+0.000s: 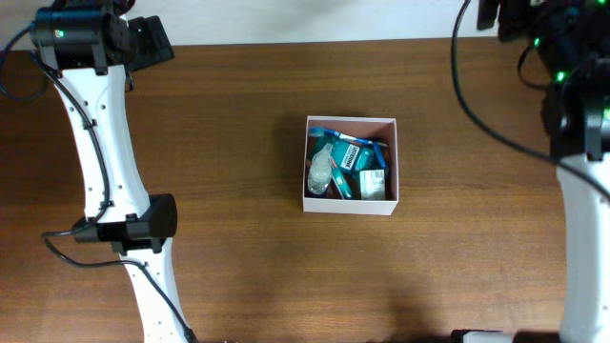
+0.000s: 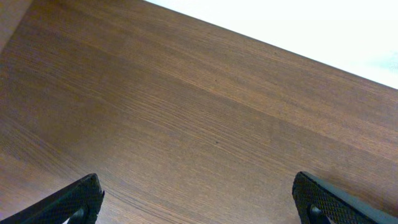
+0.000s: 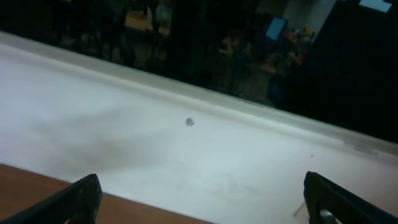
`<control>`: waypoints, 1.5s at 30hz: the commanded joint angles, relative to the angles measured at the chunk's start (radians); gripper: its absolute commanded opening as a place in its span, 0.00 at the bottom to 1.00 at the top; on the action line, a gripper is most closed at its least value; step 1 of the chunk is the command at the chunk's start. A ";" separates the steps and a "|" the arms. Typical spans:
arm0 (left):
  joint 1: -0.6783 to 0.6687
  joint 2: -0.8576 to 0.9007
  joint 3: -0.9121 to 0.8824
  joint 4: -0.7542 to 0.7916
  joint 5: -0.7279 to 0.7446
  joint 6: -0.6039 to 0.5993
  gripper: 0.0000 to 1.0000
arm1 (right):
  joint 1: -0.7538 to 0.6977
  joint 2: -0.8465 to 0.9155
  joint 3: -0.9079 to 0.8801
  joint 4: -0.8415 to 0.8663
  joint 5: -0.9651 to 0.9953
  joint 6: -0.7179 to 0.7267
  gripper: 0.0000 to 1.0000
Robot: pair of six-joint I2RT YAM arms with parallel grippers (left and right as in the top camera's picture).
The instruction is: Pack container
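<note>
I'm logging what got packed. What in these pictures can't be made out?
- Overhead: the toiletries in the container overlap and are too small; labels and count unreadable.
- Wrist views: container outside both frames; only the tips of the left hand and right hand show, cut by the bottom edge.
- Right wrist: dark background blurred.

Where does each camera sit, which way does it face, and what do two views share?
Overhead: above the table, looking straight down at the container of toiletries; left arm and right arm show.
Left wrist: on the left arm, angled down at bare table; open left gripper's fingertips show.
Right wrist: on the right arm, facing past the table edge at a white surface and dark room; open right gripper's fingertips show.
Shared: overhead and left wrist both show the brown table.
</note>
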 commanded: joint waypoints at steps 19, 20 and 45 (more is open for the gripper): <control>-0.002 -0.021 -0.004 -0.001 0.004 -0.009 0.99 | 0.043 -0.513 -0.930 0.707 0.075 0.103 0.99; -0.002 -0.021 -0.004 -0.001 0.004 -0.009 0.99 | 0.043 -0.530 -0.974 0.745 0.075 0.116 0.99; -0.002 -0.021 -0.003 -0.001 0.004 -0.009 0.99 | 0.116 -1.265 -1.720 0.859 0.075 0.125 0.99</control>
